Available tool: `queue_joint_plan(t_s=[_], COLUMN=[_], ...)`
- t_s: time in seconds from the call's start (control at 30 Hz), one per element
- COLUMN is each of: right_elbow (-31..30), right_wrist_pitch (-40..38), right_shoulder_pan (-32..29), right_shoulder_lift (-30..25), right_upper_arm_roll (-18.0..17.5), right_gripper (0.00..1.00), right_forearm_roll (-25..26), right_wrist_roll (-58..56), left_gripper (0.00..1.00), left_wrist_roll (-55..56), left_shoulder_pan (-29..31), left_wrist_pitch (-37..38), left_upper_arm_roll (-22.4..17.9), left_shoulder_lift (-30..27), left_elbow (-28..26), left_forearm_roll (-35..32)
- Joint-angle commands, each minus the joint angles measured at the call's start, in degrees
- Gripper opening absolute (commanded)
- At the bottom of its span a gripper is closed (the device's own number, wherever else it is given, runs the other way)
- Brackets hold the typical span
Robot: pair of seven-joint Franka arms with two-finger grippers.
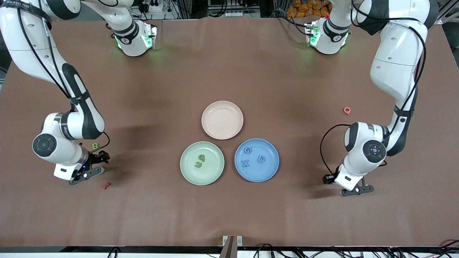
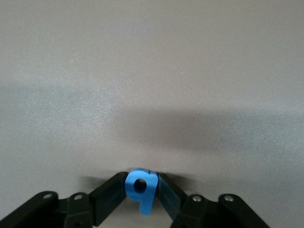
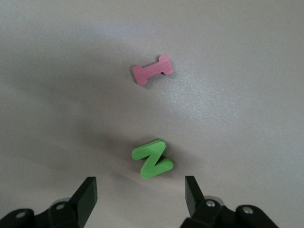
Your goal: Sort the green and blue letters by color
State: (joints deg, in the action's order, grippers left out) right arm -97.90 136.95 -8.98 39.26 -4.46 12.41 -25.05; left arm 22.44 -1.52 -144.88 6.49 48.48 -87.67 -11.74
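Left tool (image 2: 140, 195) clamped, right tool (image 3: 141, 194) agape

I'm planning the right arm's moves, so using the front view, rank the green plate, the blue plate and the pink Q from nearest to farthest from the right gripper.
Measured from the right gripper, low at the right arm's end of the table:
1. Green plate, the closest plate.
2. Blue plate, beside the green plate, toward the left arm's end.
3. Pink Q, on the bare table near the left arm.

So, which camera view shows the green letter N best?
The right wrist view shows the green N best: it lies flat on the table, whole and unhidden, ahead of the open right gripper, near a dark red piece. In the front view the right arm covers it. The left wrist view does not show it.
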Motion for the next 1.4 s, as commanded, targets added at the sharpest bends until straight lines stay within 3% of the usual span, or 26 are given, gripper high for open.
queue_joint_plan(t_s=[0.0, 0.53, 1.03, 1.2, 1.37], right_elbow=[0.2, 2.0, 3.8, 4.0, 4.4], right_wrist_pitch=[0.6, 0.9, 0.9, 0.9, 1.0], right_shoulder_pan=[-0.5, -0.9, -0.9, -1.0, -1.0], right_shoulder_lift=[0.4, 2.0, 3.2, 3.4, 3.6], right_upper_arm_roll=[-0.5, -0.6, -0.6, -0.6, -0.6], right_gripper=[0.80, 0.74, 0.70, 0.68, 0.67], right_forearm_roll=[0.7, 0.5, 0.6, 0.5, 0.3], right_wrist_roll=[-0.3, -2.5, -4.0, -5.7, -5.9], left_gripper=[0.00, 0.00, 0.00, 0.00, 0.00], left_wrist_roll=[1.3, 6.5, 32.1, 37.6, 38.5], left_shoulder_pan=[-0.3, -3.3, -19.8, -26.5, -28.2], left_wrist_pitch=[-0.7, -0.1, 1.5, 1.4, 1.4], left_upper_arm_roll=[0.1, 0.8, -1.6, -5.1, -5.3], left_shoulder_lift=[1.4, -2.5, -2.6, -2.4, -2.5], left_elbow=[1.1, 0.9, 1.1, 2.7, 2.9], left_forearm_roll=[0.4, 5.9, 5.1, 4.9, 4.9])
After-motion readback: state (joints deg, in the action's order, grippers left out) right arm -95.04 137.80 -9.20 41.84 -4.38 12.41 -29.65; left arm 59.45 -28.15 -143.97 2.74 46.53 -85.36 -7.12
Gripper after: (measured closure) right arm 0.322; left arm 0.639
